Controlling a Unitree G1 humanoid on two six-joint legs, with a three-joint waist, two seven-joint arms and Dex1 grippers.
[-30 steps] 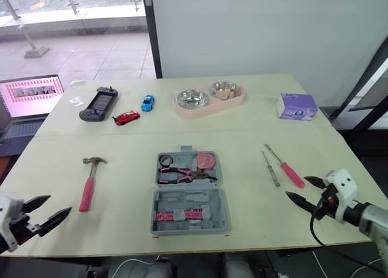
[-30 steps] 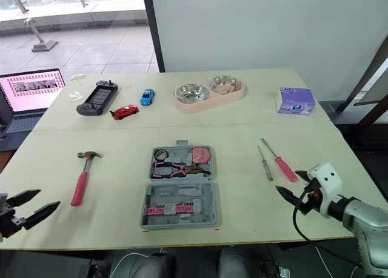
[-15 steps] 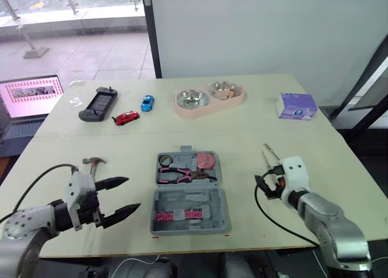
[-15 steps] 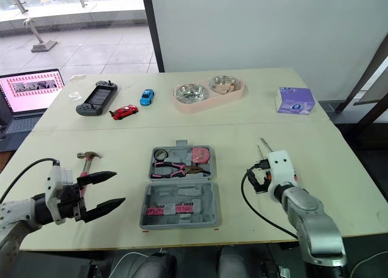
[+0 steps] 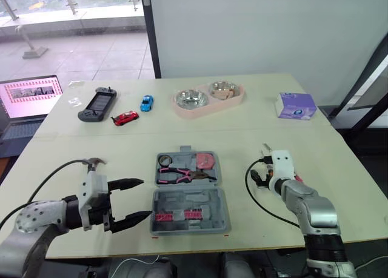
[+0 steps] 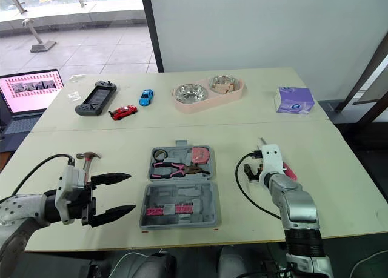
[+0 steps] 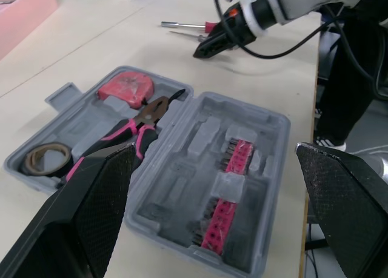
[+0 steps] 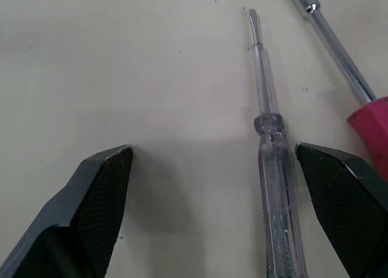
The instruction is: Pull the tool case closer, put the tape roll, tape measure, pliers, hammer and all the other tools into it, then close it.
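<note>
Cream table [image 5: 242, 132]: open tool case [image 5: 189, 193] lies at 3 o'clock of the left gripper [image 5: 145, 198], fingers apart; right gripper [image 8: 213, 148], fingers likewise spread, has the clear screwdriver [image 8: 270, 157] between them.

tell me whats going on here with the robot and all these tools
A two-armed robot is packing a tool case that lies open in the middle of the table. The pliers, tape roll and tape measure are in it. The hammer lies on the table by the left arm. The left gripper is open beside the case. The right gripper is open over a clear-handled screwdriver, next to a red-handled one.
</note>
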